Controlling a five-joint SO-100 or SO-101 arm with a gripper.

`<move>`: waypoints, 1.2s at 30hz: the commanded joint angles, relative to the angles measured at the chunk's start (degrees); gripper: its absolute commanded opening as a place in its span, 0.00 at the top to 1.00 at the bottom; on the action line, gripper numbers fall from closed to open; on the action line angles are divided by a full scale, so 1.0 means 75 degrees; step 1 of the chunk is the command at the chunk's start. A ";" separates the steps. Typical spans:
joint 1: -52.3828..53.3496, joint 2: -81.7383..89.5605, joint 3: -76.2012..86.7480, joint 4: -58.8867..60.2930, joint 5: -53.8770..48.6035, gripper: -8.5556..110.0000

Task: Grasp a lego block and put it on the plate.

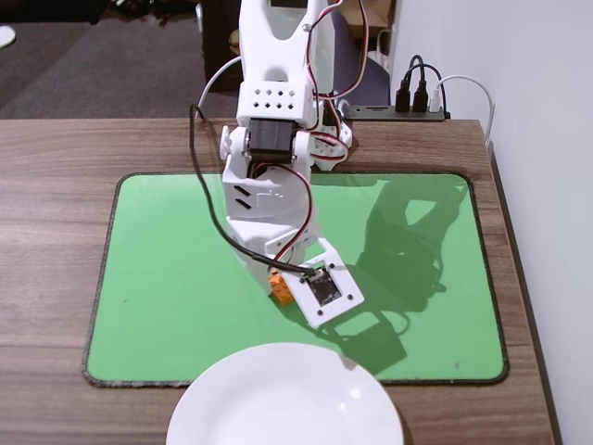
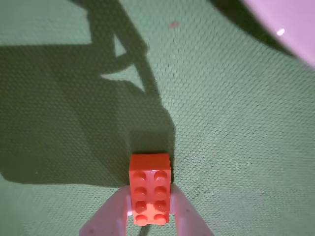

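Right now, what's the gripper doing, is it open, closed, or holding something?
Gripper: closed on the lego block, one finger against each side, over the green mat.

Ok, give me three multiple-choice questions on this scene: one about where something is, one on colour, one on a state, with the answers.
1. Where is the lego block?
A. On the plate
B. Between the gripper fingers over the mat
C. On bare wood

2. What colour is the mat?
A. Blue
B. Grey
C. Green

3. What is on the plate?
A. Nothing
B. One block
C. Two blocks

Answers: B, the wrist view shows a finger on each side of it; C, the mat is green in both views; A, its white surface is bare.
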 commanded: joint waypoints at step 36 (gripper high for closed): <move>-0.0809 0.0059 -0.2871 -0.2121 0.3246 0.90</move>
